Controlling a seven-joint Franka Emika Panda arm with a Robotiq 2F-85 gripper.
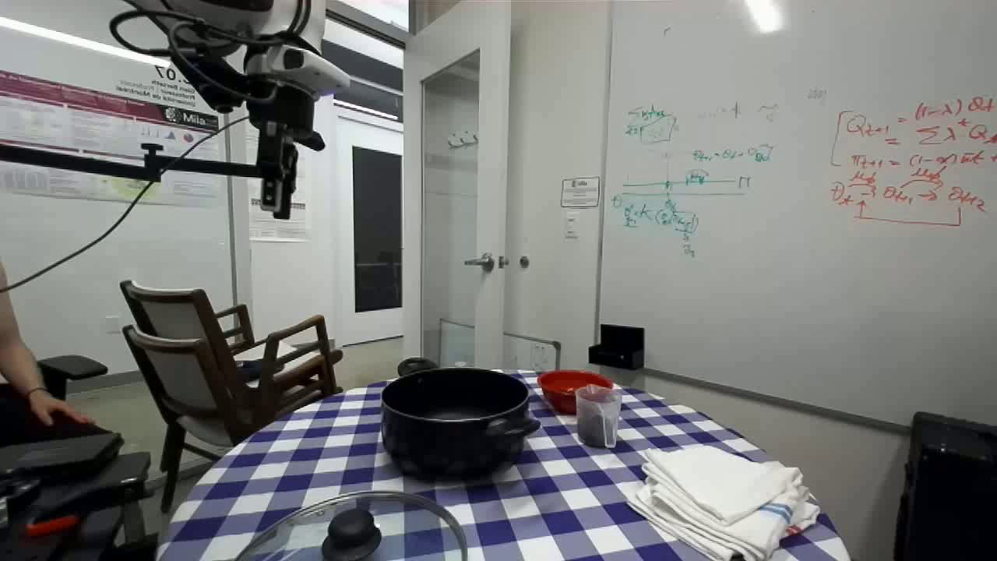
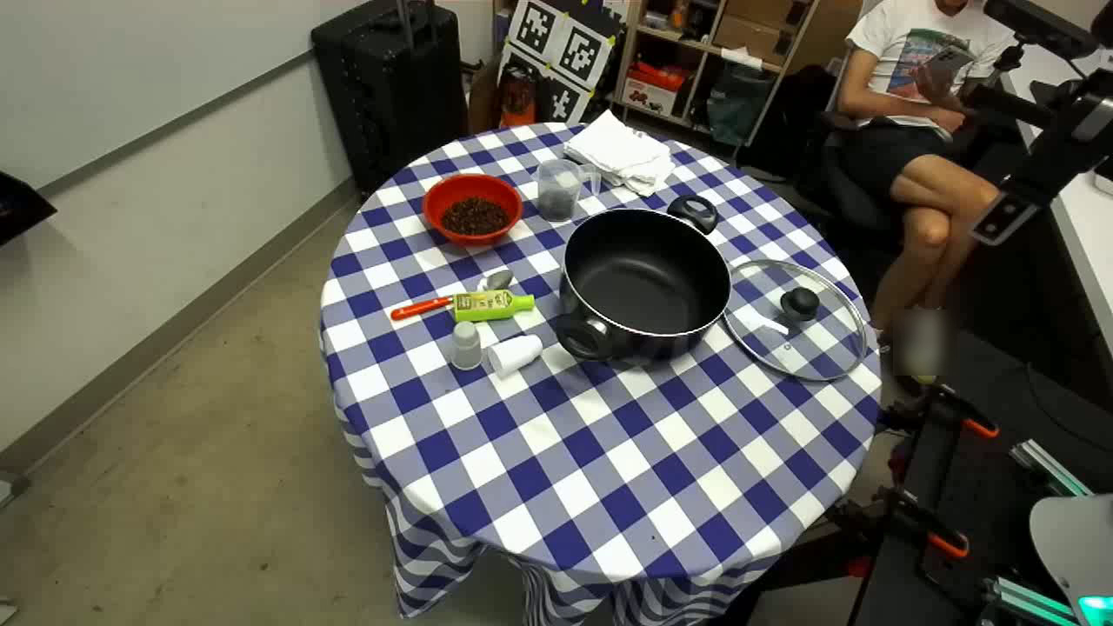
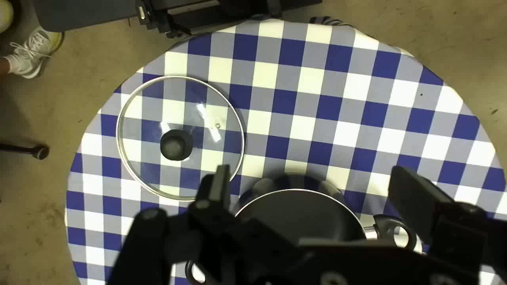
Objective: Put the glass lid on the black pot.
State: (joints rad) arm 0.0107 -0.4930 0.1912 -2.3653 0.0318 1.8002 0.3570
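The glass lid [image 2: 800, 304] lies flat on the checked tablecloth with its dark knob up, right beside the black pot [image 2: 643, 278]. The lid also shows in an exterior view [image 1: 352, 534], cut by the lower edge, and in the wrist view [image 3: 176, 145]. The pot stands upright, uncovered and bare inside; it shows in an exterior view [image 1: 456, 440] and partly behind my gripper in the wrist view [image 3: 301, 213]. My gripper [image 3: 311, 172] is open with nothing between its fingers. In an exterior view the gripper [image 1: 279, 209] hangs high, well above the table, fingers down.
A red bowl [image 2: 469, 185] with dark bits, a clear measuring cup [image 2: 559, 191] and folded white towels [image 2: 619, 155] stand on the table. A green bottle [image 2: 491, 305], an orange-handled utensil [image 2: 422, 308], a shaker [image 2: 466, 346] and a white cup [image 2: 515, 355] lie near the pot.
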